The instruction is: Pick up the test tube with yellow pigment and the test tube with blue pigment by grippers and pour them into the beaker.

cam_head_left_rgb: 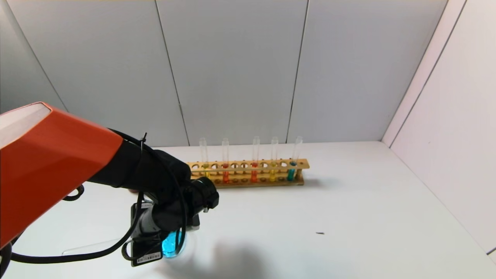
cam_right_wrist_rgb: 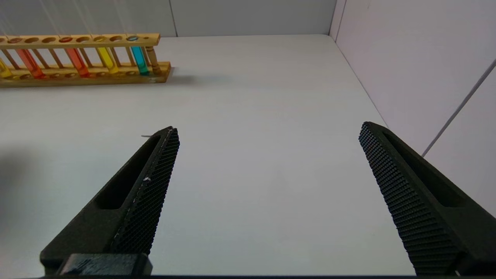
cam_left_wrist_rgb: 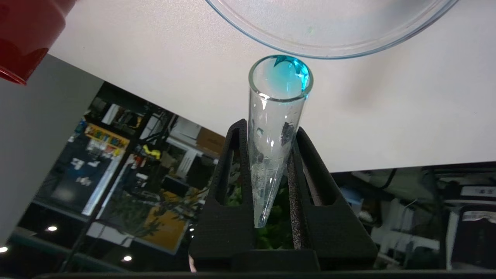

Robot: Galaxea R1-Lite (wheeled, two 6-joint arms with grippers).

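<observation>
White surface (cam_head_left_rgb: pixel 348 217) before you: your left hand (cam_left_wrist_rgb: pixel 270 133) clamps the test tube with blue pigment (cam_left_wrist_rgb: pixel 277 116), mouth tipped just beside the beaker (cam_left_wrist_rgb: pixel 329 46), while your right hand (cam_right_wrist_rgb: pixel 267 170) hovers spread wide.

Left arm reaching in and gripping; right arm idle, jaws wide.

The left arm (cam_head_left_rgb: pixel 58 162) stretches from the near left corner across the head view, its orange upper section leading to a black wrist bent downward, cables looping round it. The left gripper (cam_left_wrist_rgb: pixel 267 128) points down toward the table, and its two black fingers (cam_left_wrist_rgb: pixel 236 162) are closed tight against the sides of the blue tube (cam_left_wrist_rgb: pixel 275 131), which sticks out past the fingertips. The right arm is out of the head view; the right gripper (cam_right_wrist_rgb: pixel 267 133) is held well above bare table, its ribbed fingers (cam_right_wrist_rgb: pixel 155 182) spread far apart and holding nothing.
</observation>
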